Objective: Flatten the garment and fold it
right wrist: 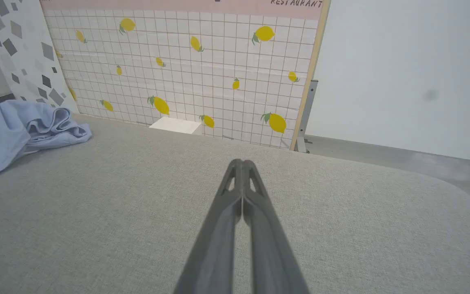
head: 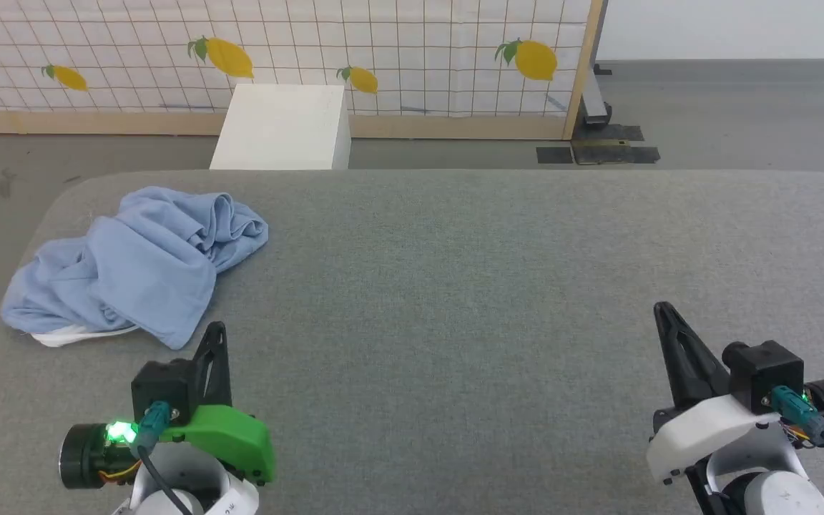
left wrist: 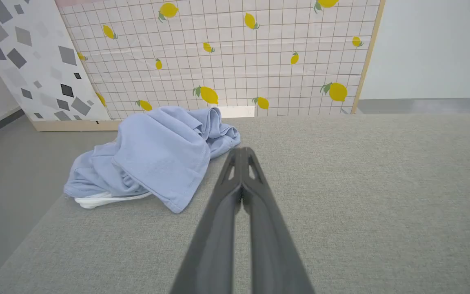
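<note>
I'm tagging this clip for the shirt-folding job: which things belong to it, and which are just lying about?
Job: blue shirt, crumpled on the grey table; left gripper and right gripper, both shut and empty.
Lying about: white box and lemon-print screen, beyond the table.

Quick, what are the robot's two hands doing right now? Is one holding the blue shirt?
Left gripper: closed, holding nothing; the blue shirt lies apart from it.
Right gripper: closed, holding nothing.

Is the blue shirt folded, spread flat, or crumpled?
Crumpled: the shirt lies bunched in a heap with deep creases, white collar poking out underneath.
</note>
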You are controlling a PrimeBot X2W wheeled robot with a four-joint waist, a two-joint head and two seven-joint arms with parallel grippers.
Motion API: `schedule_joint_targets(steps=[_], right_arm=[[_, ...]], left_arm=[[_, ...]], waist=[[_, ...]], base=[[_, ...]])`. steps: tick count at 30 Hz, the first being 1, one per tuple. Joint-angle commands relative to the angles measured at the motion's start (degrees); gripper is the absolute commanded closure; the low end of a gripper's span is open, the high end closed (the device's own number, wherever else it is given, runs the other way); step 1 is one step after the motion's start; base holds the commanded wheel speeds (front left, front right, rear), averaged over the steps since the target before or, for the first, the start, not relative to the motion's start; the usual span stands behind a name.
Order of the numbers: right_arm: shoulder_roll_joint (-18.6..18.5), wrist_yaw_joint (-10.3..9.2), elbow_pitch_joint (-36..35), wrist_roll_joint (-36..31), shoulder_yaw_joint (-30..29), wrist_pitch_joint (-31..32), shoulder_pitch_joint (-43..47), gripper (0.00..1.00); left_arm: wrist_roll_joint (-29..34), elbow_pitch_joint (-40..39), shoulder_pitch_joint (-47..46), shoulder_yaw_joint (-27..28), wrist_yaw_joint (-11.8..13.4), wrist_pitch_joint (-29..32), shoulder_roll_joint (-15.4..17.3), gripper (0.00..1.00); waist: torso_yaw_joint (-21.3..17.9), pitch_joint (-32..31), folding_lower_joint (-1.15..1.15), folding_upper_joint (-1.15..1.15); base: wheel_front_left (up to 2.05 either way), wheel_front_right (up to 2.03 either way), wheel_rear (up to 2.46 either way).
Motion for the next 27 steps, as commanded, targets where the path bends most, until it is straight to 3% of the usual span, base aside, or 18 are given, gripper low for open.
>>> schedule_joint_targets(steps=[1,27], right_arm=[[0.1,-0.08,-0.3,-0.4,0.1,0.0,0.9,1.0],[0.1,-0.08,-0.3,-0.4,0.1,0.0,0.9,1.0]], left_arm=[[0.7,-0.1,0.8,0.2,0.0,0.1,-0.3,1.0],[0.7,-0.1,0.8,0.2,0.0,0.1,-0.3,1.0]], waist=[[0.0,0.0,0.0,0.0],[0.0,0.0,0.0,0.0]], base=[[0.0,0.0,0.0],[0.0,0.0,0.0]])
